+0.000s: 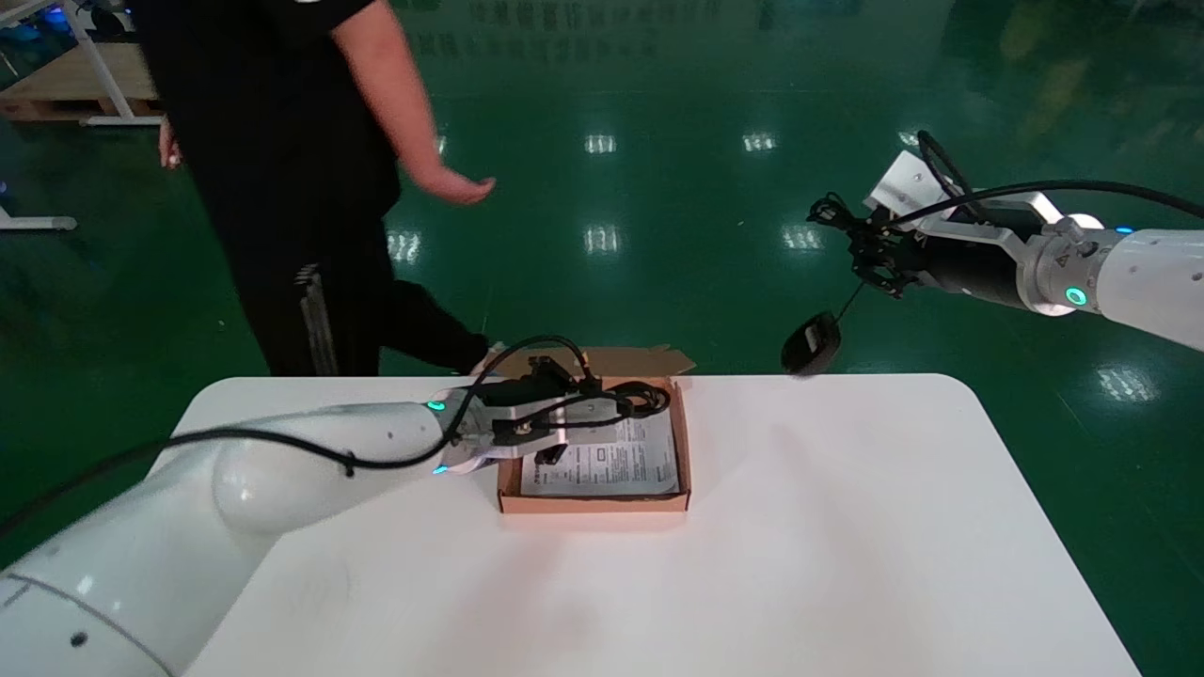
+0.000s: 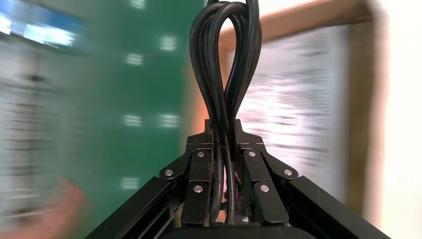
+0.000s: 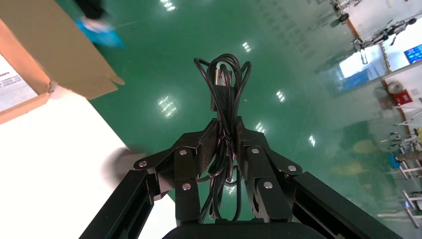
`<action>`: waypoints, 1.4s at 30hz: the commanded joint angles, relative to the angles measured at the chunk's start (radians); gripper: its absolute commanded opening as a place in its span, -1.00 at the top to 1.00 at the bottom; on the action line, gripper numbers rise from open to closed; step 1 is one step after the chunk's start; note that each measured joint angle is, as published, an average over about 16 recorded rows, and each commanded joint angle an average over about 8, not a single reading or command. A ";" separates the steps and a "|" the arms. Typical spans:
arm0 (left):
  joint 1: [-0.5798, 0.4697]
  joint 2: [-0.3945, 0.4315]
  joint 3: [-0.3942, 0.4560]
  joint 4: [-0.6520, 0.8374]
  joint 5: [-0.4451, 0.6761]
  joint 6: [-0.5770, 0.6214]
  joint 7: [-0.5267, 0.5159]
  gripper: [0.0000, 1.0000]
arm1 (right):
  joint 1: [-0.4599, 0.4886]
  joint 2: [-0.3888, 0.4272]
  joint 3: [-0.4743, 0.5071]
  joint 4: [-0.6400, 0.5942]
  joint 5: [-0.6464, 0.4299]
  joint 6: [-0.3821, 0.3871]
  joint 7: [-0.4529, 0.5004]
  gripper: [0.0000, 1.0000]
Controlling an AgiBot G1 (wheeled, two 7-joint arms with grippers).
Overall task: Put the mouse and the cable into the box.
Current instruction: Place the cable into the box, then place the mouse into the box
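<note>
the left gripper [image 2: 223, 137] pinches the looped cable [image 2: 221, 59] over the box [image 1: 593, 503] below for release; the right gripper [image 3: 226, 132] clamps the cord [image 3: 224, 79], mouse [image 1: 811, 344] dangling beneath.

black cable [image 2: 221, 74], black mouse [image 1: 811, 344] — brown box [image 1: 594, 505]

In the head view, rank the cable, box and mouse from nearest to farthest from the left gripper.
1. The cable: clamped in the left gripper.
2. The box: just beneath it.
3. The mouse: far to the right, dangling by its cord from the right gripper.
</note>
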 commanded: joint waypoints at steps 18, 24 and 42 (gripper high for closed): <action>0.007 0.013 0.326 0.037 -0.098 -0.217 -0.122 -0.84 | 0.000 0.000 0.000 -0.001 0.001 -0.001 0.000 1.00; 0.004 0.013 0.334 0.042 -0.102 -0.217 -0.124 -1.00 | 0.000 0.000 0.000 -0.001 0.001 -0.001 0.000 1.00; 0.006 -0.003 0.314 0.024 -0.094 -0.213 -0.125 -1.00 | -0.001 0.000 -0.001 0.003 -0.001 -0.001 -0.003 1.00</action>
